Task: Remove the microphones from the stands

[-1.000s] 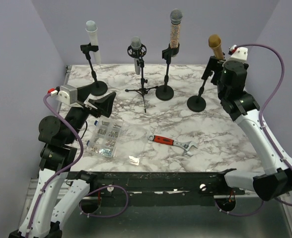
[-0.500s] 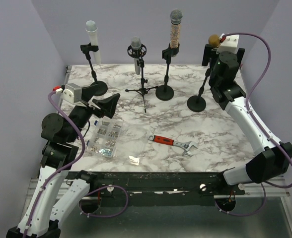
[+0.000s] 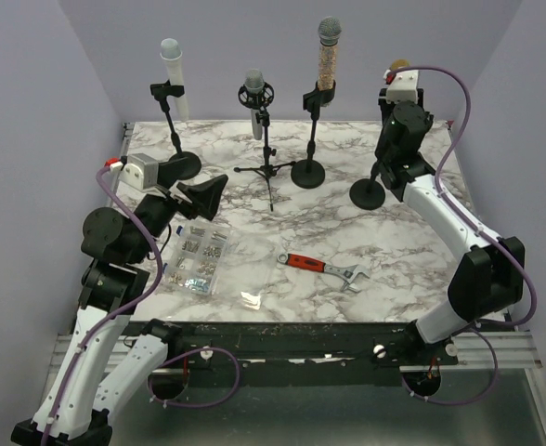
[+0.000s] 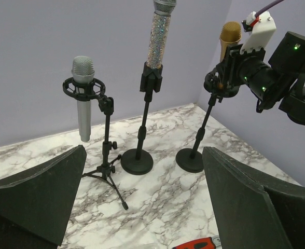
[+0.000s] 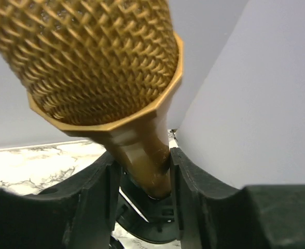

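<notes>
I work at a white marble-patterned table (image 3: 254, 255) veined in grey, its near edge trimmed by a dark rail (image 3: 282, 334). Plain lavender walls (image 3: 227, 46) close me in at the back and on both sides, meeting in a corner at my far right. The light is soft and even, leaving only faint shadows on the tabletop.

We list, on the marble table (image 3: 422, 251):
- one red-handled wrench (image 3: 324, 268), lying flat near the front
- one clear box of screws (image 3: 197, 257), left of the wrench
- one small clear bag (image 3: 252, 299) (contents too small to tell)
- along the back, a white microphone (image 3: 170, 58), a grey microphone (image 3: 254, 93) on a tripod (image 3: 268, 172), and a glittery microphone (image 3: 328, 51), each on its own support
</notes>
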You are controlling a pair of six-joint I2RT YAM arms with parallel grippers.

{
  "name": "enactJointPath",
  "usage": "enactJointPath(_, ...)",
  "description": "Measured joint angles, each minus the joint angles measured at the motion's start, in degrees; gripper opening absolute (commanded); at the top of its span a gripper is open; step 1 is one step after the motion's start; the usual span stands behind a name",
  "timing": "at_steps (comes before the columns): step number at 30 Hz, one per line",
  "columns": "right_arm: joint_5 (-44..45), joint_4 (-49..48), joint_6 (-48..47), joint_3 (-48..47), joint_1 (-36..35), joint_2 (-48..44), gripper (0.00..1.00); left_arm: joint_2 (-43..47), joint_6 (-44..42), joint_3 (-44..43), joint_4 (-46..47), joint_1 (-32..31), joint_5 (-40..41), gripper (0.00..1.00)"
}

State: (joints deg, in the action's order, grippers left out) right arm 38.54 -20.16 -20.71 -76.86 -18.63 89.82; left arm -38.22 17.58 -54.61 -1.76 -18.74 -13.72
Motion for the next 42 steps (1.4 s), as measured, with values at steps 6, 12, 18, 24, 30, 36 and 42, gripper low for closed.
enactJointPath(6,-0.02,-1.16,-1.92,-0.02,0.24,0.07,0.33,-0.98,0.02,0.00,-0.02,-0.13,0.00,0.99)
enactJointPath(12,-0.96,-0.07,-2.05,-0.98,0.26,-0.74,0.30,-1.55,0.02,0.00,-0.02,-0.13,-0.02,0.99)
enactJointPath(18,-3.48,2.36,-0.31,-2.82,0.26,-5.25,0.24,-2.14,0.09,0.00,0.00,-0.15,-0.02,0.98)
enactJointPath(24,-6.69,5.29,4.85,-4.42,0.26,-11.85,0.20,-2.58,0.48,0.00,-0.02,-0.15,-0.02,0.99)
enactJointPath(30,-11.30,9.33,13.81,-2.95,0.26,-20.04,0.10,-2.86,0.87,0.00,-0.02,-0.15,-0.04,0.98)
enactJointPath(36,-16.50,14.19,23.04,0.74,0.26,-26.93,0.02,-2.84,1.07,0.00,-0.04,-0.55,-0.09,0.99)
enactJointPath(42,-25.29,24.79,29.16,0.11,0.26,-26.32,0.01,-2.84,1.11,0.00,-0.02,-0.90,-0.11,0.99)
